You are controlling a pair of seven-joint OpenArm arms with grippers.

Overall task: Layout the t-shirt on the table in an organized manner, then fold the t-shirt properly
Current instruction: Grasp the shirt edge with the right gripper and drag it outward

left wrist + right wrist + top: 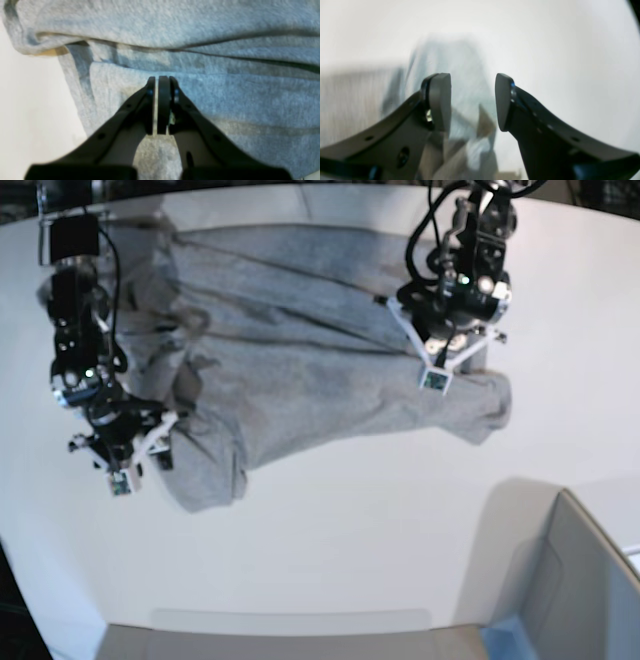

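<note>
1. The left hand (pixel 160 105) is seen in its wrist view with the fingers pressed together, leaving only a thin slit. It hovers well above the grey cloth at frame centre. Whether a layer of cloth is pinched between the pads cannot be told.
2. In the base view, the left hand (pixel 445 345) is placed at the upper right of the frame, over the right end of the t-shirt (pixel 300 360). That end is not held down by the hand.
3. The right hand (pixel 472 100) is shown spread in its wrist view, with nothing between the fingers. Blurred grey cloth is visible beyond them.
4. In the base view, the right hand (pixel 120 445) is found at the left of the frame, just beside the lower-left end of the t-shirt.
5. The t-shirt lies across the upper half of the bench (pixel 350 550), bunched into long creases and not yet flat. The laying-out step is judged unfinished.
6. A grey bin (pixel 575 580) stands at the lower right, well apart from the t-shirt.
</note>
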